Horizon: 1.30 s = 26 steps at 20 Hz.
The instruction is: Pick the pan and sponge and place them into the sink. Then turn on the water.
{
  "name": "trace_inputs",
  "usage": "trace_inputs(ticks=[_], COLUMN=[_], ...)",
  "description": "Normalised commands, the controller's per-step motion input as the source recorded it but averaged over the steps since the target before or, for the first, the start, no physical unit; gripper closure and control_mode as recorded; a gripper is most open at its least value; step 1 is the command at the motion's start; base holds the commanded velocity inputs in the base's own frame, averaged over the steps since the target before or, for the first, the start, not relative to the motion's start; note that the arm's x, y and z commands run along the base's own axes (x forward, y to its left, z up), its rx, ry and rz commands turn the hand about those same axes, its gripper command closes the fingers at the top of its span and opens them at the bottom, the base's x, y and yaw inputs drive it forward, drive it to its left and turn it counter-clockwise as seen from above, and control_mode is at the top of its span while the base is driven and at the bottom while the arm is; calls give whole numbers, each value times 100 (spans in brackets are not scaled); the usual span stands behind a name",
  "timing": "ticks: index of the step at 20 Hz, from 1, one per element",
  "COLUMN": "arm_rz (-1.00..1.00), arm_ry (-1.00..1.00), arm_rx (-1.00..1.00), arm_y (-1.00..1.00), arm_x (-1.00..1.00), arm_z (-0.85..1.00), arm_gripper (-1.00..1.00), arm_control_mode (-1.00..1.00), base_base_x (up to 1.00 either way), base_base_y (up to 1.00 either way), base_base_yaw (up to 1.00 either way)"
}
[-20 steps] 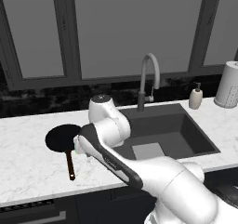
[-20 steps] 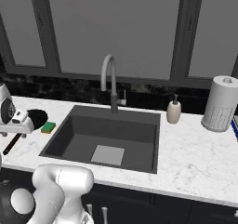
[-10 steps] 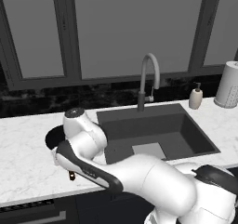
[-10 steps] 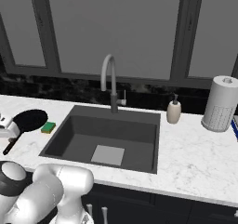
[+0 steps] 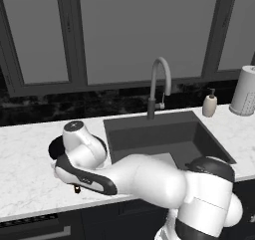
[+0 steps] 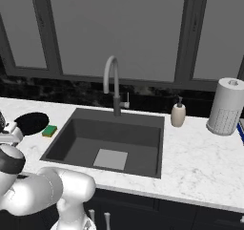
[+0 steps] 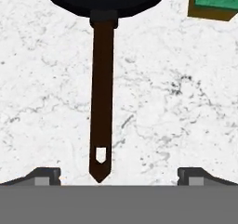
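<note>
The white marble counter [image 6: 200,152] holds the dark sink [image 6: 108,138], set below the grey gooseneck faucet [image 6: 113,83]. Left of the sink lies the black pan [image 6: 31,123], its brown handle [image 7: 102,97] pointing toward the gripper [image 7: 118,174]. The gripper's 2 tips stand wide apart above the handle's end, holding nothing. The green sponge [image 6: 49,130] sits between pan and sink.

arm [image 5: 144,177]: glossy white rounded shells | dark joint bands | grey-capped joint
</note>
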Motion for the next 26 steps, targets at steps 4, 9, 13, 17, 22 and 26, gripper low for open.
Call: trace_inputs(ticks=[4, 9, 13, 17, 22, 26], arm_rz=[0, 0, 0, 0, 0, -2], arm_ry=[0, 0, 0, 0, 0, 0], arm_rx=[0, 0, 0, 0, 0, 0], arm_y=[22, 22, 7, 8, 0, 0], arm_x=[36, 25, 15, 12, 0, 0], arm_z=[-30, -29, -25, -28, -29, -33], arm_gripper=[-100, -100, -100, -100, -100, -100], arm_control_mode=[-100, -100, -100, -100, -100, -100], base_base_x=[0, 0, 0, 0, 0, 0], base_base_y=[0, 0, 0, 0, 0, 0], base_base_yaw=[0, 0, 0, 0, 0, 0])
